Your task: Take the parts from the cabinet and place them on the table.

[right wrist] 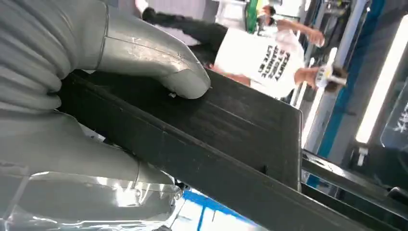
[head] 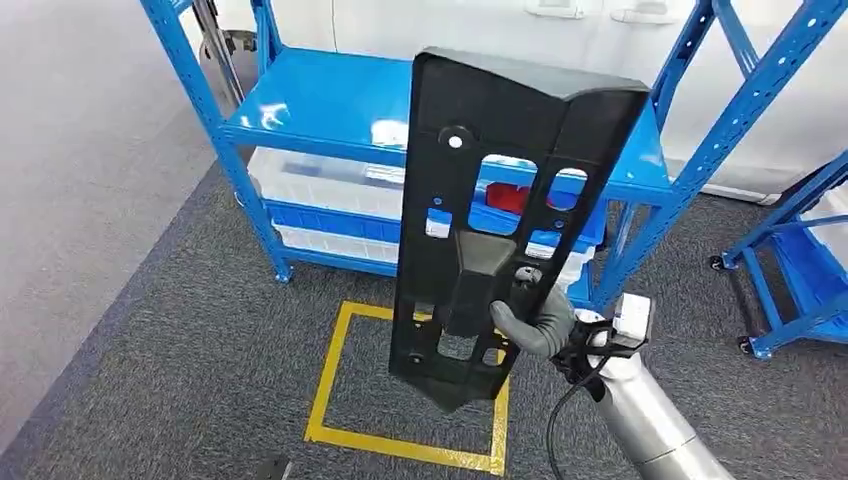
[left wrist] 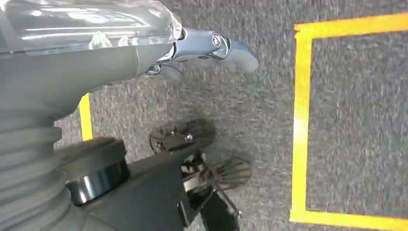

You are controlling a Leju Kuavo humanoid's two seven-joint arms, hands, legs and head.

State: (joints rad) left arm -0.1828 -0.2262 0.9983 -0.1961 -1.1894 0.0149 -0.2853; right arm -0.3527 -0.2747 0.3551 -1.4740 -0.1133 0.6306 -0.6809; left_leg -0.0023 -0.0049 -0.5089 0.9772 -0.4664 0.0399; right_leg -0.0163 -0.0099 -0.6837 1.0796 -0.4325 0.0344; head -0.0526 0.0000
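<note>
Right robot hand (head: 535, 322) grips a long black plastic panel (head: 500, 190) near its lower end, thumb pressed on one face and the other fingers behind, holding it upright in the air in front of the blue shelf rack (head: 320, 100), above the yellow floor square (head: 335, 385). The panel looks stiff and fairly light, but tall and top-heavy from this low hold, so it may swing; a grip nearer its middle cut-outs would steady it. Left robot hand (left wrist: 202, 48) hangs over the carpet, fingers extended, holding nothing.
</note>
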